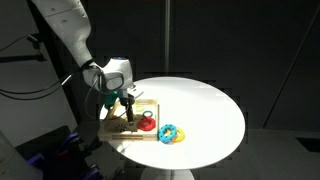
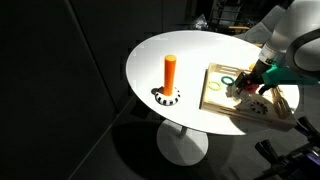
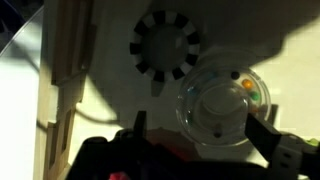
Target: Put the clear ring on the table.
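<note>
The clear ring [image 3: 222, 105], see-through with a few coloured specks, lies on the wooden tray [image 3: 65, 50]. My gripper [image 3: 200, 122] is open. Its two dark fingers stand either side of the ring and close above it; I cannot tell if they touch it. In both exterior views the gripper [image 1: 125, 104] [image 2: 250, 86] hangs low over the tray [image 1: 115, 128] [image 2: 216, 98], and in the second the clear ring shows partly beside the fingers. The tray lies on the round white table [image 1: 205, 105] [image 2: 170, 50].
A red ring [image 1: 148, 122] lies on the tray beside the gripper, and a blue ring and a yellow ring [image 1: 170, 133] lie at the tray's edge. A dark toothed ring [image 3: 165, 45] lies just beyond the clear ring. An orange peg [image 2: 170, 72] stands on a black-and-white base on the table.
</note>
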Available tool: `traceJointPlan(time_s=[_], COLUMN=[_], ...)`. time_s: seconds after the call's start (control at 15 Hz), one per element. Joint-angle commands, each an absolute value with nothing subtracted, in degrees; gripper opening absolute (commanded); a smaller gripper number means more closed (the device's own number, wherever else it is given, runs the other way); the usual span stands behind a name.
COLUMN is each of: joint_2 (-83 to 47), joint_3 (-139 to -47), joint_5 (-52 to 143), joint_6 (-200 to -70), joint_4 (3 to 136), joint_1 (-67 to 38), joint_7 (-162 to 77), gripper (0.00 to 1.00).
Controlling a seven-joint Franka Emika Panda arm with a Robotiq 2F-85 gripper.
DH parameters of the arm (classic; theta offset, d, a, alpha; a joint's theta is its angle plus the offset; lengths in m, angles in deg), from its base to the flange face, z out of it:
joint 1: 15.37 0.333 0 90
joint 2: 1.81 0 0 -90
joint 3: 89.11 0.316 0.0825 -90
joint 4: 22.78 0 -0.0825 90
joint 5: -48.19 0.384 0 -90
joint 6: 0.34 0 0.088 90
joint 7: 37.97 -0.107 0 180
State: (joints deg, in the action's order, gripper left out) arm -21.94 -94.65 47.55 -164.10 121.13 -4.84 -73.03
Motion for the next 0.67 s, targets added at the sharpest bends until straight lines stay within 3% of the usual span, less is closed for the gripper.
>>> traceJointPlan(time_s=[0.0,0.6], joint_2=[-19.4,-21.0], joint_3=[-96.0,-95.6], joint_5=[48.2,49.0], joint_6=[-163.2,-160.9], joint_4=[122.2,122.1], joint_1=[-3.9,-4.8], joint_7=[-72.9,-72.7], gripper=[1.0,1.0])
